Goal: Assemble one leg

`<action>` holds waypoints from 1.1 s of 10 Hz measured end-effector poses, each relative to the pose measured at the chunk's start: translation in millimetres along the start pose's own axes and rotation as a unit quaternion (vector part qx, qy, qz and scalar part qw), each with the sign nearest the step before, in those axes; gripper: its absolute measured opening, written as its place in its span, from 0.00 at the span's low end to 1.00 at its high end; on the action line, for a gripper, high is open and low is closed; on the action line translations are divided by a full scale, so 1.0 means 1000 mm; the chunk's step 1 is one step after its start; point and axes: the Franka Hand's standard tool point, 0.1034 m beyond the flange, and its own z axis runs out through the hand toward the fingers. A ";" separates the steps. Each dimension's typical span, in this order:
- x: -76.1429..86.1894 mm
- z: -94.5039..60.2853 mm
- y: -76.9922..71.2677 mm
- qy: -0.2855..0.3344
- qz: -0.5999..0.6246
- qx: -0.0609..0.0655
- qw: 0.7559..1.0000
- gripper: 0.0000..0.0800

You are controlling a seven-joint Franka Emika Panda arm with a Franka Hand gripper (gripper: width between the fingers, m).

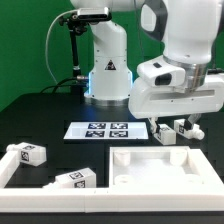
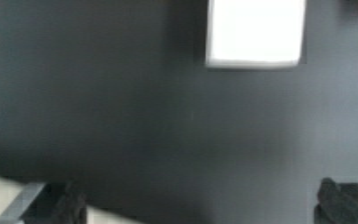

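Nearest, along the front edge of the dark surface (image 1: 40, 120), lies the white square panel (image 1: 165, 168), with two loose legs (image 1: 75, 180) toward the front-left corner. Further back, by the right edge, a leg (image 1: 165, 133) lies just under the tool (image 2: 197, 205), whose fingers (image 2: 51, 205) are spread wide with nothing between them. The blurred white shape (image 2: 256, 35) in the wrist view may be the marker board (image 1: 105, 130). To grasp well, centre over the leg, align across its short sides, then descend.
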 end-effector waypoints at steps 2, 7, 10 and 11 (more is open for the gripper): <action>-0.005 0.000 0.000 -0.086 0.010 -0.004 0.996 0.81; -0.013 0.014 -0.004 -0.243 0.034 -0.014 0.969 0.81; -0.010 0.019 -0.006 -0.248 0.038 -0.009 0.968 0.81; -0.010 0.019 -0.006 -0.248 0.038 -0.009 0.968 0.81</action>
